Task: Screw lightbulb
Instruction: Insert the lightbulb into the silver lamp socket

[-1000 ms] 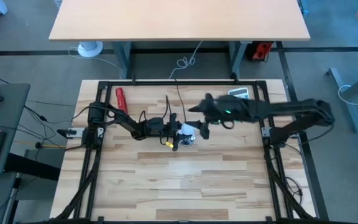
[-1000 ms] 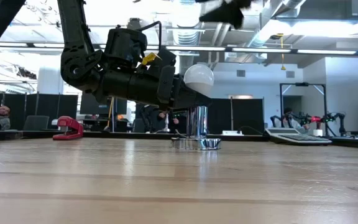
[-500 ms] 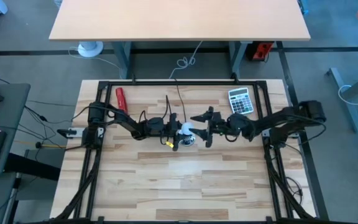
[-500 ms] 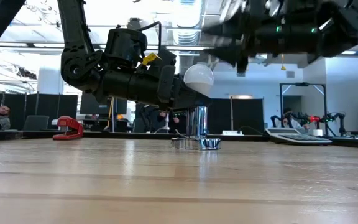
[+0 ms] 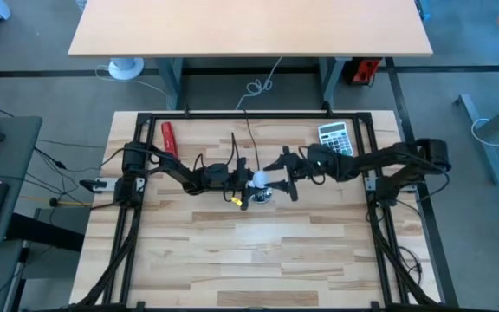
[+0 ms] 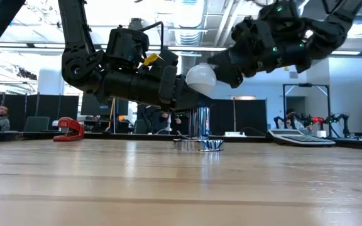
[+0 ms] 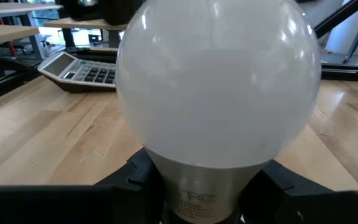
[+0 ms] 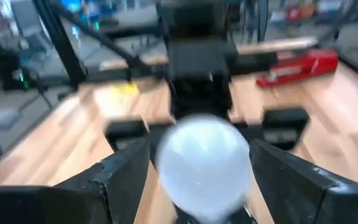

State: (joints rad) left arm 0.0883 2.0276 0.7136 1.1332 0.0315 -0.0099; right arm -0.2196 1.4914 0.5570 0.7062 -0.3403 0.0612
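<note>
White glass is filling the left wrist view: the lightbulb [image 7: 218, 93] is sitting in the left claw [image 7: 201, 180], whose 2 fingers are clamped on its pale base, glass end pointing up. In the low view the bulb is being held roughly upright, directly on top of the shiny socket [image 6: 198, 143] standing on the wooden counter [image 6: 181, 182]. That upright hold is probably steadying the bulb over the socket for the other arm. The right claw [image 8: 197, 168] is facing it with its fingers spread apart on either side of the bulb; whether they are touching the glass cannot be told. Farther off, a calculator [image 5: 333, 137] and a red stapler [image 5: 169, 137] are lying near the counter's far edge. The bulb's screw thread is hidden inside the left claw, and the socket's opening is not showing clearly from any camera.
</note>
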